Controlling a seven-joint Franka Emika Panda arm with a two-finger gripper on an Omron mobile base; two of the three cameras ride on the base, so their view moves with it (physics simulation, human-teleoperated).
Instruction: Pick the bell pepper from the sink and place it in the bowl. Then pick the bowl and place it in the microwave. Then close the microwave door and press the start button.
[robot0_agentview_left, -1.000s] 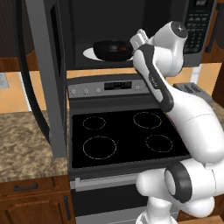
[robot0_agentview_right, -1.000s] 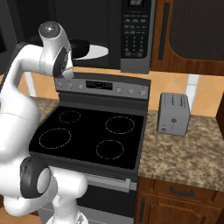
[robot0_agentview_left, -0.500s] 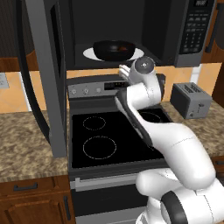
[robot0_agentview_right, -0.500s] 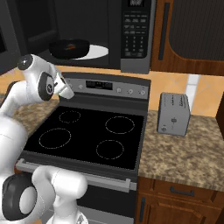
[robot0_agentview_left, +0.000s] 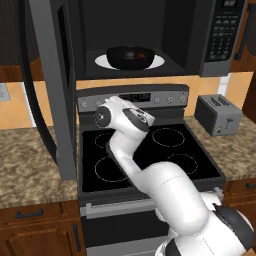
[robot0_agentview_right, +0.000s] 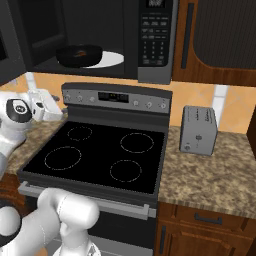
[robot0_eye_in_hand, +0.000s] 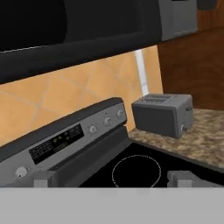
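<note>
At the far left of the left base view the microwave door (robot0_agentview_left: 47, 85) stood swung wide open, edge-on to the camera and reaching down past the counter (robot0_agentview_left: 30, 165) edge. To its right the microwave (robot0_agentview_left: 150, 35) cavity was open, and the bowl (robot0_agentview_left: 131, 57) sat inside on the white turntable plate (robot0_agentview_left: 155, 62), with a faint orange-red spot in it that was the bell pepper (robot0_agentview_left: 132, 54), too small to make out in detail. In the right base view the same bowl (robot0_agentview_right: 78, 54) sat on the plate near the left of the cavity, beside the keypad strip (robot0_agentview_right: 154, 35). Below the microwave lay the black stove top (robot0_agentview_left: 145, 155) with its grey control panel (robot0_agentview_left: 132, 97). The arm was folded low over the stove, its wrist near the left burners, and the gripper (robot0_agentview_right: 46, 107) showed at the left edge of the right base view, just left of the control panel (robot0_agentview_right: 117, 97). In the hand view the two fingertips (robot0_eye_in_hand: 43, 178) rose well apart at the bottom with nothing between them, so the pincer was spread and held nothing. Farther right, a grey toaster (robot0_agentview_left: 218, 114) stood on the granite counter beside the stove.
</note>
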